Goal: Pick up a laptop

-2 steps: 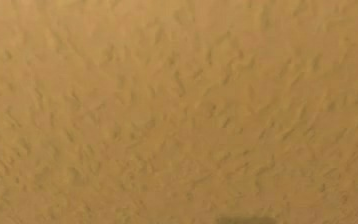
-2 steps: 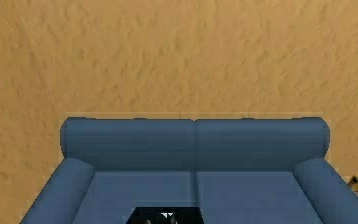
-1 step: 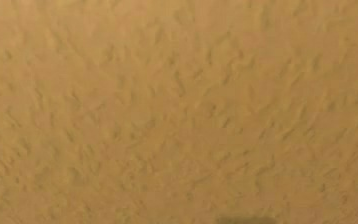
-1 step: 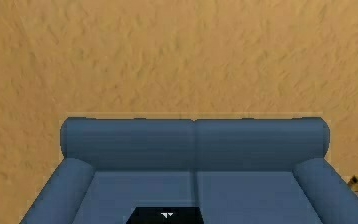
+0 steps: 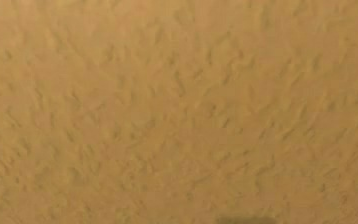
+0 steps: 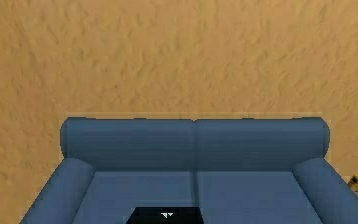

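Flat black slab, taken for the laptop, is listed on the blue sofa, mid-seat at the arm side view's bottom edge; the gripper's state and bearing cannot be told.

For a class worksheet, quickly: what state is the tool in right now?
The tool: its state cannot be told.

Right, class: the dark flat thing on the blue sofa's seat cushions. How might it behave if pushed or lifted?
The dark flat thing has straight edges, so it is probably stiff, not floppy. Lying flat and low, it should slide rather than roll or tip. The sofa seat looks soft, so it may sink when pressed.
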